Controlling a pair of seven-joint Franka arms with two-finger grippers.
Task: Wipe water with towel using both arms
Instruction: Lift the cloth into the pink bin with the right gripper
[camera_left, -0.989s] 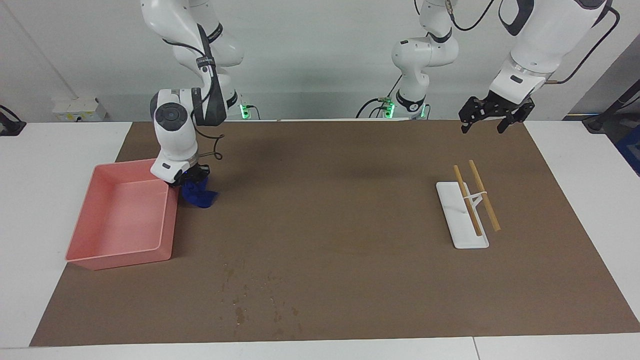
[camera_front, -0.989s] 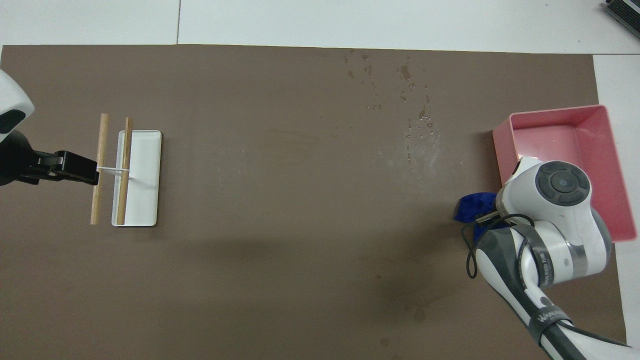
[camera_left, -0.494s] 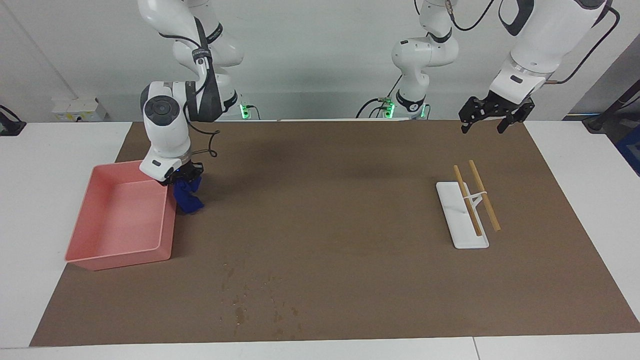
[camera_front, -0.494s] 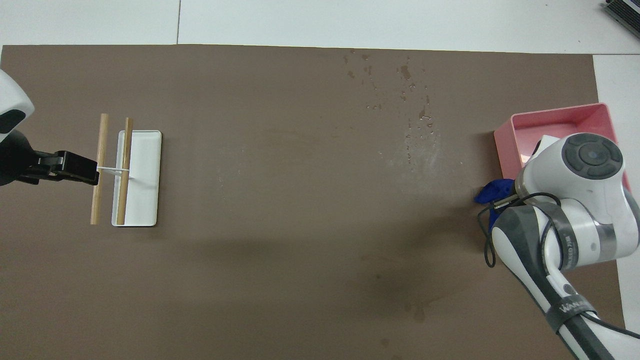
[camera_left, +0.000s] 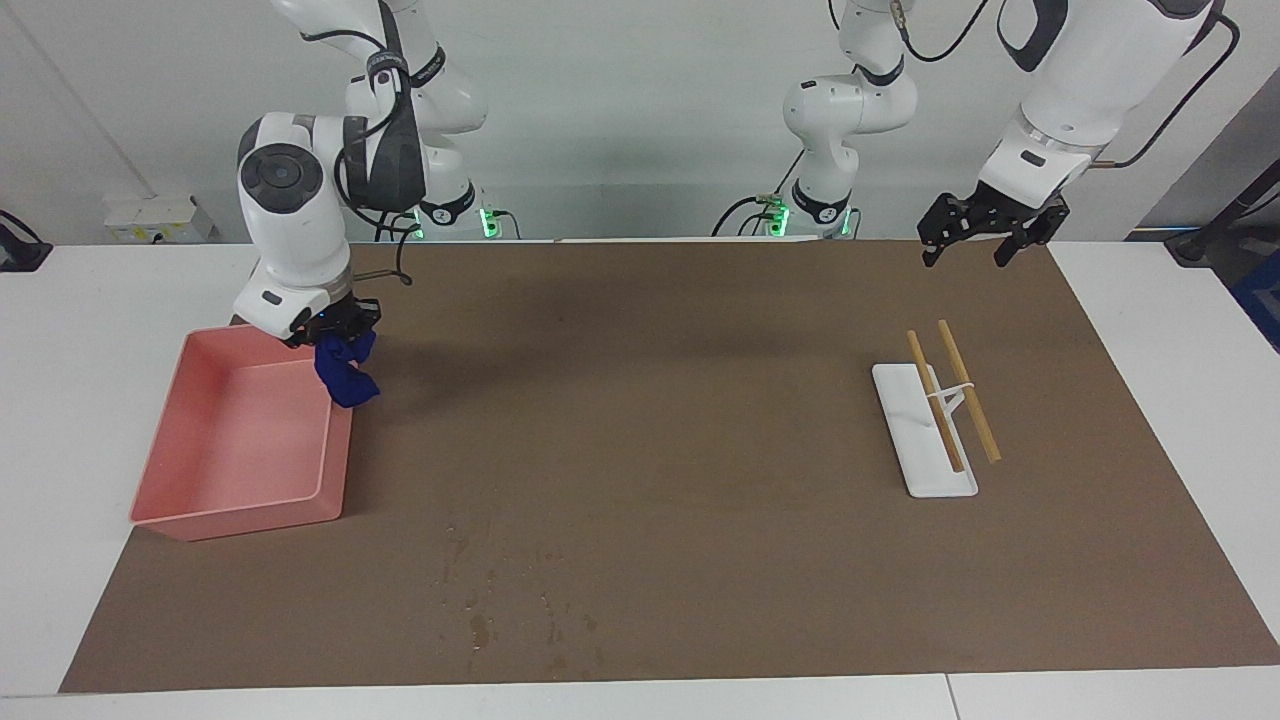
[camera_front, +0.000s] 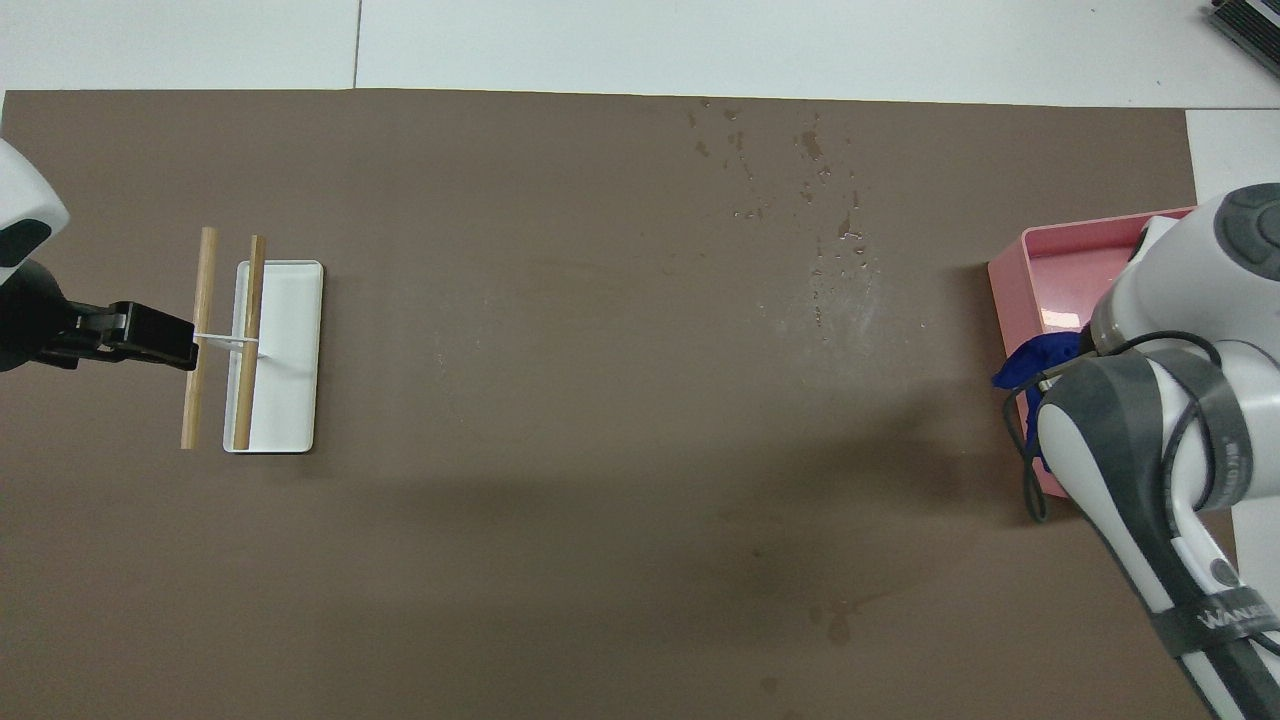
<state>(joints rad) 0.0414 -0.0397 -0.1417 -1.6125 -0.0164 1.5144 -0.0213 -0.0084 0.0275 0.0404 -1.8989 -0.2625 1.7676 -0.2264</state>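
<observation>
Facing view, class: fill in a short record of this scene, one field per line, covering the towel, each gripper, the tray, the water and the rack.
towel: blue, hanging from right gripper over pink tray's edge
right gripper: shut on towel
left gripper: open, waiting above the white rack
water drops: on brown mat, farther from robots than the tray
white rack: holds two wooden sticks, toward left arm's end

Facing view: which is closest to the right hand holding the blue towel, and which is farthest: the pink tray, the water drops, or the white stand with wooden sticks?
1. The pink plastic tray, just under the right hand and its blue cloth towel.
2. The spilled water drops, farther from the robots, near the brown mat's edge.
3. The white stand with two wooden sticks, at the left arm's end.
</observation>
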